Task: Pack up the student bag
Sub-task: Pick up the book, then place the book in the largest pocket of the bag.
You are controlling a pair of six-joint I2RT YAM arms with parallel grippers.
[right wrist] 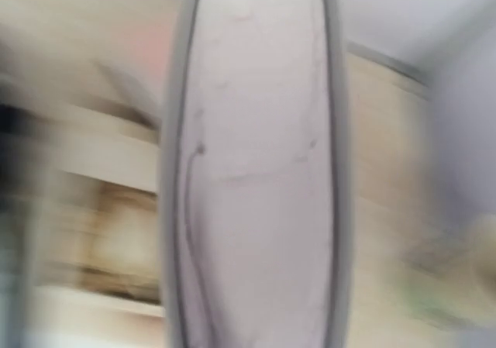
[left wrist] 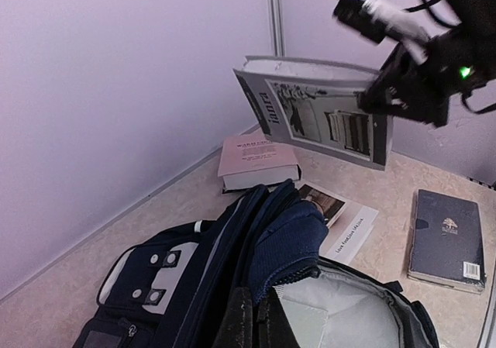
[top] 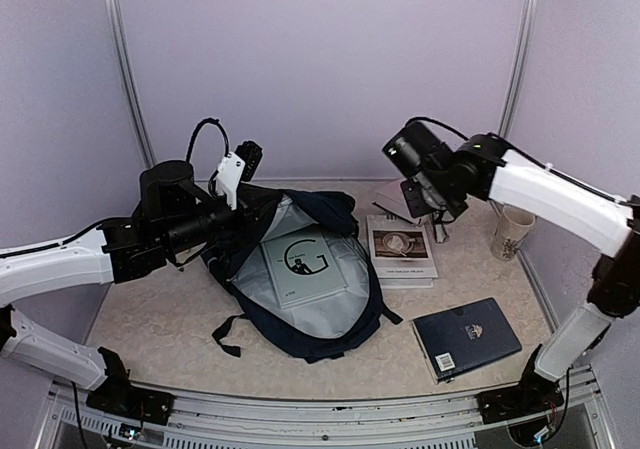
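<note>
Beige worktop (top: 150, 319). Student bag (top: 330, 314) at centre, mouth agape (white book (top: 305, 264) inside). Left pincer (left wrist: 252, 305) clamped on bag's rim. Right pincer (left wrist: 385, 92) clamped on grey book (left wrist: 310, 111), aloft behind bag's right side.

The student bag (top: 310, 341) gapes upward; pale book (top: 305, 264) covers its lining. A book stack (top: 400, 251) sits just right; my grey book (left wrist: 318, 115) hangs aloft behind.

Right wrist view: motion-blurred; only grey-covered hardback book (right wrist: 252, 162) discernible. Left wrist view: dark navy fabric backpack (left wrist: 194, 286) cropped at bottom edge
</note>
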